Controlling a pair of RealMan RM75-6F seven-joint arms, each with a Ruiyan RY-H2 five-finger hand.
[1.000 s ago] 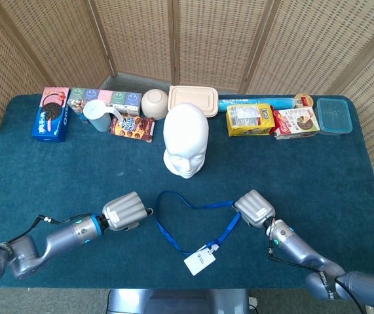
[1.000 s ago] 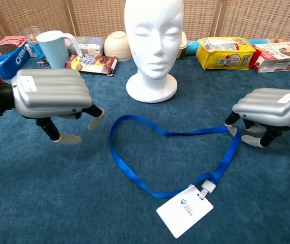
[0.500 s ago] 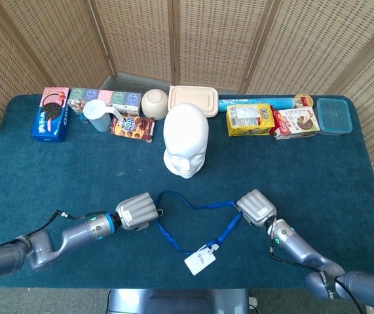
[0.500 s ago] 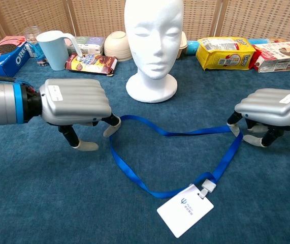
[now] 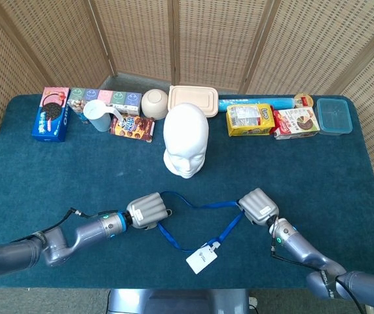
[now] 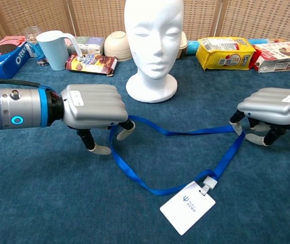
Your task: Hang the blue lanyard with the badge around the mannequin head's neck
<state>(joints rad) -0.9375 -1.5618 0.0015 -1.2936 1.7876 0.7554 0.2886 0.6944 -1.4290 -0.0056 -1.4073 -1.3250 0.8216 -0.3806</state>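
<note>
1. White foam mannequin head point(image 6: 153, 48) stands upright near the bench's far edge, neck bare.
2. Left hand point(image 6: 91, 105) reaches the blue lanyard point(image 6: 134, 178) loop; grasp unclear.
3. Right hand point(image 6: 272, 105) seems to pinch the strap.
4. Badge point(image 6: 187, 207) lies near the front edge; next, secure both sides and lift.

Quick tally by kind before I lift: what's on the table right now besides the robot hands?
Lanyard with badge: 1
Mannequin head: 1
Snack packs and boxes: 6
Cups: 2
Bowl: 1
Lidded containers: 2
Total: 13
</note>
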